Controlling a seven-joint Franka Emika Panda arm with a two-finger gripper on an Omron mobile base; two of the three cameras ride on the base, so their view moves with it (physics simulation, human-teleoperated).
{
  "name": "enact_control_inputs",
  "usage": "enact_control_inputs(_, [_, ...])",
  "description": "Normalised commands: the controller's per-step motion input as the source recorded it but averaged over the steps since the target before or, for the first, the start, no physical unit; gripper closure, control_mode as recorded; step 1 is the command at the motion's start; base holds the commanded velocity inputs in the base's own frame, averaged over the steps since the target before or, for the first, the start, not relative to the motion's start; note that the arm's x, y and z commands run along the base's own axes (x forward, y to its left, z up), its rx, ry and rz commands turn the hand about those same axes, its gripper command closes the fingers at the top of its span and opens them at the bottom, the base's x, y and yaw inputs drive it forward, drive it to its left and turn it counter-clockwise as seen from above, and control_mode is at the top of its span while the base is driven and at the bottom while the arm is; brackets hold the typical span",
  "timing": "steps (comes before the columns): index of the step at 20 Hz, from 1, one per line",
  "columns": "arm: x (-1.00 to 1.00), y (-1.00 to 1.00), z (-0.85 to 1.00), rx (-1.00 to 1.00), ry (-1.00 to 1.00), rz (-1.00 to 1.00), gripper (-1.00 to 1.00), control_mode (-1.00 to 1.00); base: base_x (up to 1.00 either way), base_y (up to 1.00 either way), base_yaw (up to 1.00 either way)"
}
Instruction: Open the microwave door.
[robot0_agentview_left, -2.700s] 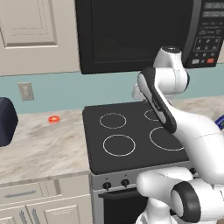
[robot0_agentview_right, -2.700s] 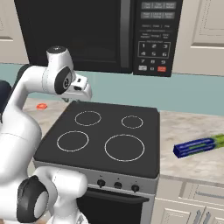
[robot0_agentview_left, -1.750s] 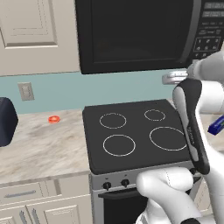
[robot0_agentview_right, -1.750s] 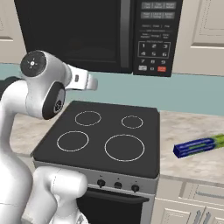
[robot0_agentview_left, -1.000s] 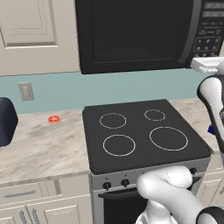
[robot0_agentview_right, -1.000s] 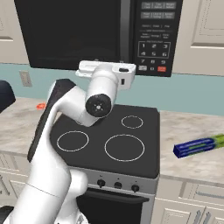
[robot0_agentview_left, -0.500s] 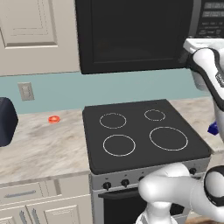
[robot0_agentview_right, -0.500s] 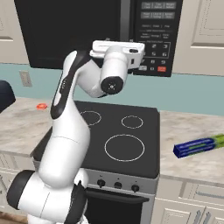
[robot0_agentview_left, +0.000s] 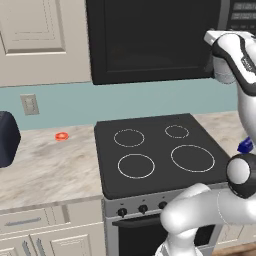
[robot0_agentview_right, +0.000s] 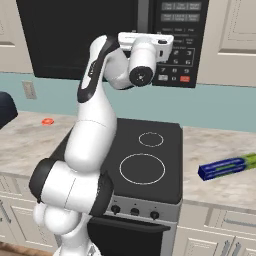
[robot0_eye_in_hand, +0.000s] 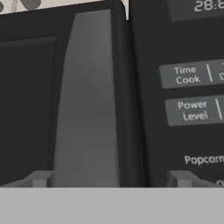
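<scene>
Even, shadowless rendered light; soft hand-view blur.

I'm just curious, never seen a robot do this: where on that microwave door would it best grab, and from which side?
Probably the long vertical bar handle at the microwave door's edge beside the keypad. It stands upright, so the tool should come straight at the front, one open finger on each side, then close and pull.
</scene>
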Motion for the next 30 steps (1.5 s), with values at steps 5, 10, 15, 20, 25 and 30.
enact_control_inputs(5, [0.67, -0.16, 0.0, 0.0, 0.02, 0.03, -1.0, -1.0, 0.0, 0.0, 0.0])
enact_control_inputs(10, [0.47, 0.0, 0.0, 0.0, 0.02, 0.0, 1.0, -1.0, 0.0, 0.0, 0.0])
enact_control_inputs(15, [0.0, 0.0, 0.0, 0.0, 0.0, 0.0, 1.0, -1.0, 0.0, 0.0, 0.0])
enact_control_inputs(20, [-0.27, 0.0, 0.09, 0.0, -0.02, 0.0, 1.0, -1.0, 0.0, 0.0, 0.0])
enact_control_inputs(25, [-0.87, 0.0, 0.43, 0.0, 0.0, 0.0, 1.0, -1.0, 0.0, 0.0, 0.0])
enact_control_inputs(30, [-1.0, 0.0, 0.7, 0.0, 0.0, 0.0, 1.0, -1.0, 0.0, 0.0, 0.0])
